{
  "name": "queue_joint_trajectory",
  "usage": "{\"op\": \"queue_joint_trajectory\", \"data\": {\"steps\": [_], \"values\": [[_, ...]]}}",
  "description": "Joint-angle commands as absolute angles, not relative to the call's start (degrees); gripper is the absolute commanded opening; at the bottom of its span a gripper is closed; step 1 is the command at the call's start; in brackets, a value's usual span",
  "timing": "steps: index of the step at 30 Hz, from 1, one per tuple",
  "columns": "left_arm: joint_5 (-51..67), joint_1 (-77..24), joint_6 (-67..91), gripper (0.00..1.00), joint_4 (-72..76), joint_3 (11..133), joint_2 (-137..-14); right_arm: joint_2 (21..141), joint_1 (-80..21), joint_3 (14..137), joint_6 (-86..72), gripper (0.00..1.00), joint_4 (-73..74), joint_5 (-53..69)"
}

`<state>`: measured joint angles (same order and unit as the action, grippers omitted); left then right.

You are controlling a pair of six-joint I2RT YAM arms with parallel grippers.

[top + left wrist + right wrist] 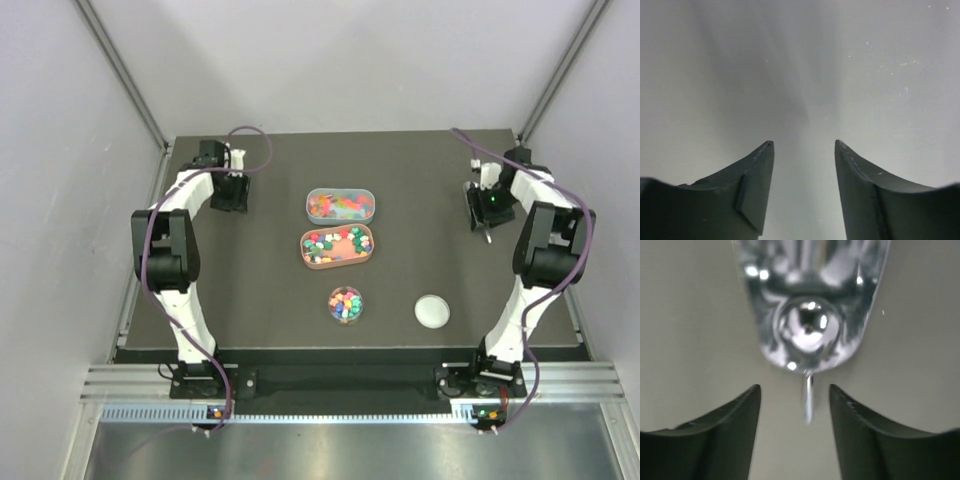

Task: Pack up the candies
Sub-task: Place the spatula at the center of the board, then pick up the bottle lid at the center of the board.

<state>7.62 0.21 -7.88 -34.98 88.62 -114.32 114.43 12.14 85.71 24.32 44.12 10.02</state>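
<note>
Gripper fingers occupy the lower edge of each wrist view. Left gripper [805,143]: jaws apart, nothing between them, plain grey surface beyond. Right gripper [794,387]: jaws apart, with the thin stem of a shiny metal utensil [807,325] between them, touching neither finger. Candies [335,243] lie at the centre of the table [250,300], in a clear oval box [309,207], a brown oval tray [303,248] and a small round jar [331,305], set in a row from far to near. All three sit between the grippers, well apart from each. A white lid [432,311] lies right of the jar.
</note>
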Motion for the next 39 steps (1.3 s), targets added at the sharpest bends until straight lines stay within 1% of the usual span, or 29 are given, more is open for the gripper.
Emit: {"op": "queue_joint_trajectory", "data": {"steps": [1,2,5,6,7,8,9,10,12,13,14,15,17,19,21,25,39], "values": [[7.7,0.2,-9.8,0.58,-37.0,91.8,-114.2,100.5,12.0,84.8,24.9,0.59,44.1,13.4],[9.0,0.3,-10.0,0.59,-37.9,92.2,-114.1,98.5,12.0,84.4,26.0,0.62,44.6,14.1],[11.4,0.3,-8.8,0.59,-38.2,93.2,-113.7,91.1,11.3,82.0,34.1,0.63,48.7,19.8],[11.9,0.3,-8.1,0.59,-38.1,92.7,-113.5,89.1,10.6,80.5,37.7,0.63,51.7,24.0],[12.4,0.2,-7.6,0.58,-37.7,92.2,-112.9,85.3,8.1,75.8,46.1,0.63,53.3,25.3],[12.6,0.2,-7.1,0.58,-37.2,90.9,-112.7,83.1,6.1,72.6,50.0,0.63,54.2,25.7],[13.1,0.2,-6.4,0.58,-36.4,90.3,-112.4,78.9,0.9,68.9,53.4,0.62,54.8,24.3],[13.3,0.2,-6.2,0.58,-36.1,89.7,-111.9,76.8,-2.8,61.4,59.2,0.60,54.3,23.0],[14.1,-1.4,-5.5,0.57,-35.7,88.6,-111.6,72.4,-8.7,53.9,63.5,0.58,51.4,20.4],[14.3,-1.5,-5.3,0.57,-35.6,88.2,-111.0,68.5,-13.6,47.6,66.8,0.57,50.3,20.1],[14.4,-1.7,-5.3,0.57,-35.4,87.5,-110.7,66.9,-15.7,45.2,68.4,0.55,49.5,20.0],[14.3,-1.7,-5.4,0.57,-35.2,87.1,-110.2,65.6,-19.9,43.3,69.6,0.53,48.4,19.5],[13.8,-1.8,-5.7,0.57,-34.7,86.1,-109.0,63.6,-23.2,39.7,71.5,0.50,47.6,19.1],[13.1,-1.8,-6.1,0.57,-34.5,85.3,-107.9,63.9,-27.2,38.1,72.9,0.45,48.1,18.4],[12.9,-1.8,-6.0,0.57,-34.4,84.4,-107.4,64.6,-30.1,37.7,72.7,0.45,48.2,17.7],[13.0,-1.8,-5.7,0.57,-33.8,83.1,-106.5,67.5,-32.8,38.5,68.9,0.41,48.2,17.8],[13.7,-1.8,-5.5,0.57,-33.3,83.3,-106.8,68.6,-36.6,37.5,65.4,0.34,49.7,15.6]]}}
